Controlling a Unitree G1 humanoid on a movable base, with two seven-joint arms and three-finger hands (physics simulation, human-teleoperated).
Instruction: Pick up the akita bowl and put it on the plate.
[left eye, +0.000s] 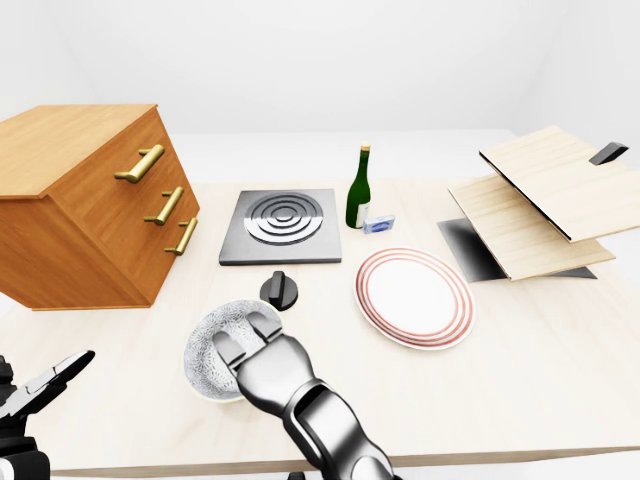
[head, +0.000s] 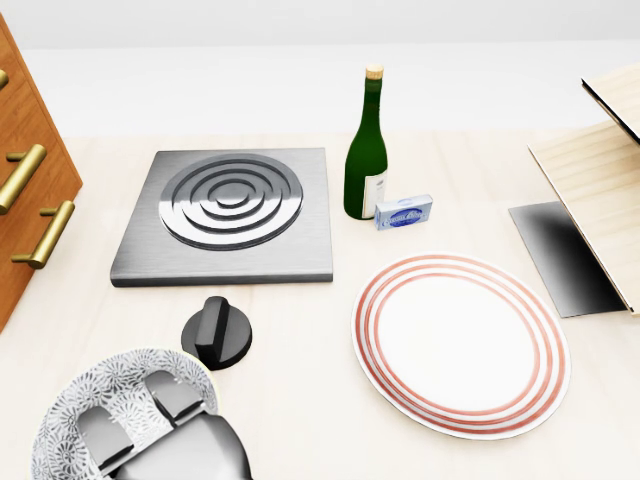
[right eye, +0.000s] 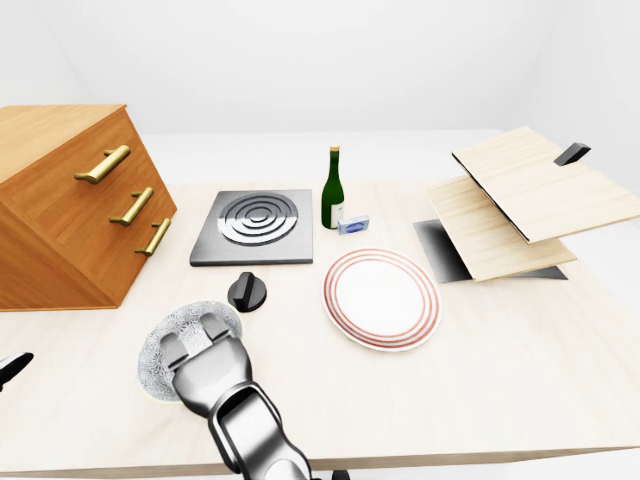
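Partly hidden akita bowl, right hand over it (fingers inside)

Pale wooden tabletop under bright, even light; plain white walls behind; a wooden drawer cabinet at left.

Bright, even, diffuse light; all three views sharp, no blur or edge distortion. Shadows faint, except a dark patch under the tilted boards. Soft highlights on the bottle.
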